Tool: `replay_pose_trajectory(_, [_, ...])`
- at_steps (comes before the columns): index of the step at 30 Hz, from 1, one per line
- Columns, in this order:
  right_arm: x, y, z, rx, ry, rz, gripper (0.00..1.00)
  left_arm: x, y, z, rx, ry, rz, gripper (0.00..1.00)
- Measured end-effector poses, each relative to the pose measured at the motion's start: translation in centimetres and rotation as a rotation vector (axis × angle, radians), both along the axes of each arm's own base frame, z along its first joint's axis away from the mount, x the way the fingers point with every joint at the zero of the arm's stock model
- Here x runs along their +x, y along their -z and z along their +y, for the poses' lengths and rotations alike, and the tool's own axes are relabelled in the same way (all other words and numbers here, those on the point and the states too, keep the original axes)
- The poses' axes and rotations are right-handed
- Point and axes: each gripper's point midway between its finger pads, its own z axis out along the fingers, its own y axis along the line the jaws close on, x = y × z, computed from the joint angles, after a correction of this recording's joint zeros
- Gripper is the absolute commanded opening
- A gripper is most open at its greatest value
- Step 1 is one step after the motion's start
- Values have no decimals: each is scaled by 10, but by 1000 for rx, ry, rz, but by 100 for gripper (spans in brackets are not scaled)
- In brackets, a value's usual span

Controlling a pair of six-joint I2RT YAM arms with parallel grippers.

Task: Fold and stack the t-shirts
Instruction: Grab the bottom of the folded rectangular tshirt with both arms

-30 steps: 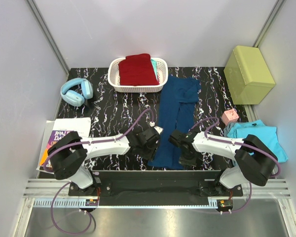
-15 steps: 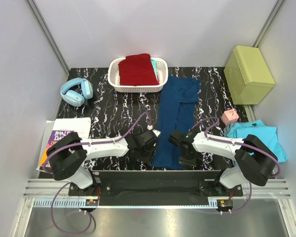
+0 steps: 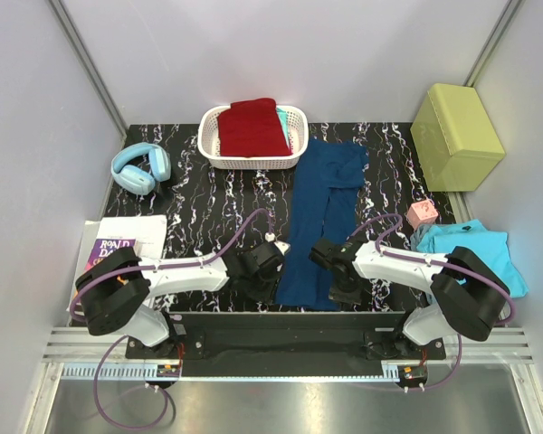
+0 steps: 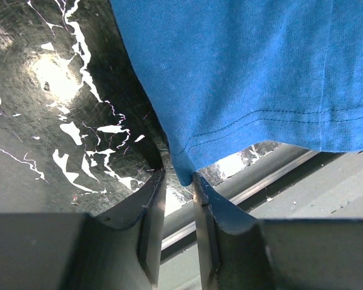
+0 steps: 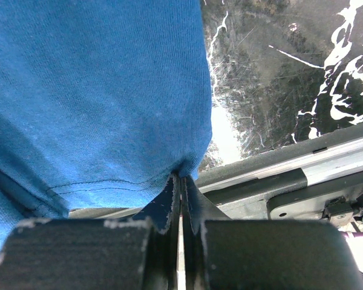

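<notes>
Top, left-wrist and right-wrist views of the folding station. A white lattice basket [image 3: 214, 145] at the far edge of the black marbled table [image 3: 213, 203] holds a folded dark red t-shirt [image 3: 252, 127]; a sliver of turquoise cloth [image 3: 281, 116] shows at the shirt's right side, inside the basket. The closed yellow-green box [image 3: 456, 136] at far right shows nothing of its contents. The blue t-shirt [image 3: 326, 194], folded into a long strip, lies mid-table from beside the basket to the near edge, and a turquoise t-shirt [image 3: 475, 249] lies crumpled at right, just beside a pink cube [image 3: 423, 213]. Blue headphones [image 3: 140, 168] and a book [image 3: 118, 249] lie at left. The right gripper [image 5: 180, 178] has its fingers pressed together on the hem at the strip's near right corner. The left gripper [image 4: 176, 178] has its fingers [image 4: 150, 226] a narrow slit apart, with the near left corner of the hem at their tips; whether the cloth is caught cannot be told. Compared with one second earlier, the left gripper has drawn left and nearer along the strip's left edge, and its elbow has swung left over the book; the right arm, both containers and all three shirts lie as before.
</notes>
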Motion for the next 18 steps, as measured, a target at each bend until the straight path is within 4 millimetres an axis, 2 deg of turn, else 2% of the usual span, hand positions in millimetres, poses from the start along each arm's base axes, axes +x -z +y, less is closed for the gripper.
replay_pose_trajectory(1, [0, 0, 0, 0, 0, 0, 0, 0, 0, 0, 0, 0, 1, 28])
replay_pose_trajectory(5, [0, 0, 0, 0, 0, 0, 0, 0, 2, -1, 7, 5, 3, 45])
replay_pose_trajectory(10, [0, 0, -1, -7, 0, 0, 0, 5, -1, -8, 1, 21, -10, 48])
replay_pose_trajectory(14, [0, 0, -2, -10, 0, -1, 0, 6, -1, -9, 3, 26, -12, 37])
replay_pose_trajectory(15, [0, 0, -2, -10, 0, -1, 0, 6, -1, -9, 4, 28, -12, 30])
replay_pose_trajectory(18, [0, 0, -3, -12, 0, 0, 0, 6, 0, -8, 10, 33, -11, 17])
